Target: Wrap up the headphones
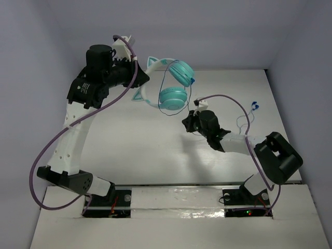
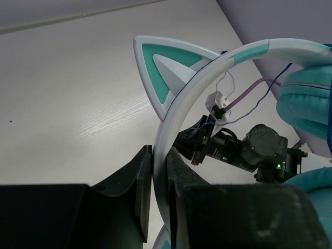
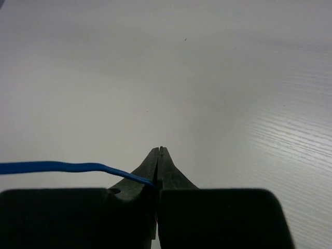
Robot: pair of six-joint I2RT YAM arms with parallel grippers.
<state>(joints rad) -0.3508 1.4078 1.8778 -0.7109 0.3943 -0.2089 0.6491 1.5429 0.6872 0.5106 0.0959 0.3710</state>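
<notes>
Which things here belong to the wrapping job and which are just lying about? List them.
Job:
- headphones, headband clamped in the left end effector
- cord, blue, pinched in the right end effector

Not part of it:
- purple robot cables
- table

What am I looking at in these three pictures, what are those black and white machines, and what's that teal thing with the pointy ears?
These are two robot arms bolted to a white table. One picture is taken from above; the other two come from cameras on each arm's wrist. The left gripper is shut on the headband of the headphones, teal ones with cat ears, holding them up. The right gripper is pinched shut on the cord, thin and blue, which loops around the ear cups. Part of the cord's far end lies on the table at the right. The thick purple cables belong to the robot.
</notes>
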